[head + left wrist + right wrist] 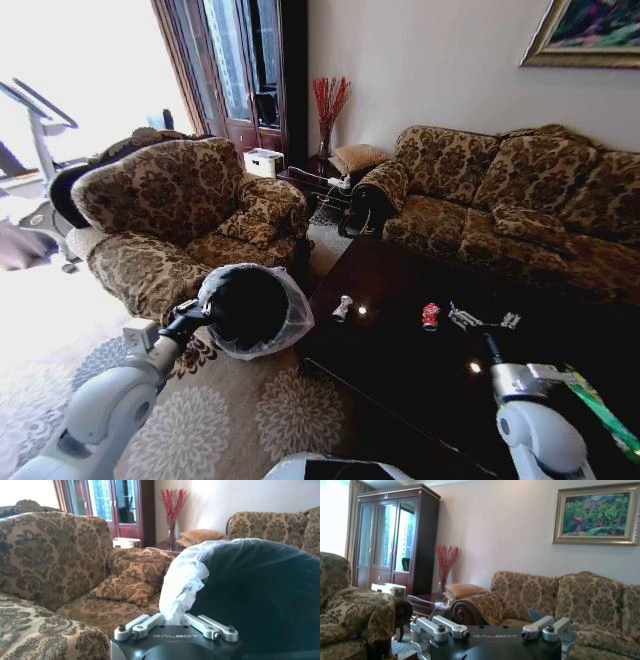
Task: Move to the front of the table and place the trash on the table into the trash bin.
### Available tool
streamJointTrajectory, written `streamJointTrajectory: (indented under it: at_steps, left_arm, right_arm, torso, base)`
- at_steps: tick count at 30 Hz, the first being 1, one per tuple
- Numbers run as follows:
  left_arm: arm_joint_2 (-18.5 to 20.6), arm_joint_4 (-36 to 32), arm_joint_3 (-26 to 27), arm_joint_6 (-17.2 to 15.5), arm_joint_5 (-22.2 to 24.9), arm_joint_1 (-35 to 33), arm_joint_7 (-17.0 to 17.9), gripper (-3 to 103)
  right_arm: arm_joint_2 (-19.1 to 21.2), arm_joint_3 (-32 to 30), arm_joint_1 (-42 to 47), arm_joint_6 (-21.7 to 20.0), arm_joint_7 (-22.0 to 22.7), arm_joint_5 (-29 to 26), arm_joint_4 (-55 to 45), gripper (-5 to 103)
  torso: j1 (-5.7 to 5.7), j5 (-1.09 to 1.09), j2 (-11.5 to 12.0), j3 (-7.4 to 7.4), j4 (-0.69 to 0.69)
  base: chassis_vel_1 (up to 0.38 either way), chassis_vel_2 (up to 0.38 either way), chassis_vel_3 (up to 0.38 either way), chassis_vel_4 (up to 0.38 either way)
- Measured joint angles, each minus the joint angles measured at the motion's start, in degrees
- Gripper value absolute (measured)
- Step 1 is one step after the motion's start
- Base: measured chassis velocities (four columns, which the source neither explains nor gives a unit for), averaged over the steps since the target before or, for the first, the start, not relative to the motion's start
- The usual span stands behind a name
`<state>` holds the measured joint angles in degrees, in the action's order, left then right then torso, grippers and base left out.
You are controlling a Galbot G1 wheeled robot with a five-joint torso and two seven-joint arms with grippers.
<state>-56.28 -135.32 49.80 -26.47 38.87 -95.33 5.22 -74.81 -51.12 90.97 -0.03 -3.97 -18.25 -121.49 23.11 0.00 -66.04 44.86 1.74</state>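
Lettering: "GALBOT" reads on both wrist housings.
Table [400, 370]: glossy dark wood, between a patterned armchair [170, 215] and sofa [520, 200]; floral rug [240, 415] below.
Trash: grey can [343, 308] and red-and-white can [431, 316] lie well apart on the tabletop; green snack wrapper [600, 405] at the near right edge.
Room: dark glass-door cabinet [395, 540], vase of red twigs [446, 564], framed painting [597, 515].
Left gripper [176, 624]: arm extended forward, fingers clamped on the liner rim of the trash bin [250, 310], held beside the table's left edge.
Right gripper [484, 320]: raised over the table just right of the red-and-white can, fingers spread wide, holding nothing.
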Motion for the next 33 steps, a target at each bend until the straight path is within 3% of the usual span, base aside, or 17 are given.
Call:
streamJointTrajectory:
  at_steps: [10, 14, 19, 25, 33]
  left_arm:
    - [0.0, 0.2, -0.1, 0.5, 0.0, 0.2, 0.0, 2]
    - [0.9, 3.1, -1.7, 8.8, -0.4, 3.9, 1.1, 2]
    - [1.7, 4.1, -1.5, 12.3, 0.7, 5.2, 1.4, 2]
    - [2.2, 6.8, 0.3, 11.1, -3.9, 4.8, 1.2, 2]
    - [3.2, 10.3, 2.2, 8.0, -3.8, 4.5, -0.2, 2]
  right_arm:
    - [0.1, 0.1, -0.1, -0.4, 0.1, -0.1, -0.2, 100]
    - [2.3, 2.5, -2.4, -7.7, 2.9, -3.1, -5.8, 100]
    - [4.0, 4.3, -4.1, -13.0, 5.0, -5.3, -10.0, 100]
    - [4.4, 7.4, -5.1, -14.4, 5.7, -8.9, -9.3, 100]
    - [4.4, 10.0, -6.9, -15.2, 2.8, -12.9, -1.9, 100]
  torso:
    - [0.00, 0.00, 0.0, 0.00, 0.00]
    - [-0.01, -0.01, 0.0, 0.00, 0.00]
    - [0.00, -0.02, 0.0, 0.00, 0.00]
    - [-0.01, 0.00, 0.0, -0.01, 0.00]
    - [-0.01, 0.00, 0.0, 0.00, -0.01]
  base:
    - [0.000, 0.000, 0.000, 0.000]
    - [0.000, 0.000, 0.000, 0.000]
    - [0.000, 0.000, 0.000, 0.000]
    - [0.000, 0.000, 0.000, 0.000]
    - [0.000, 0.000, 0.000, 0.000]
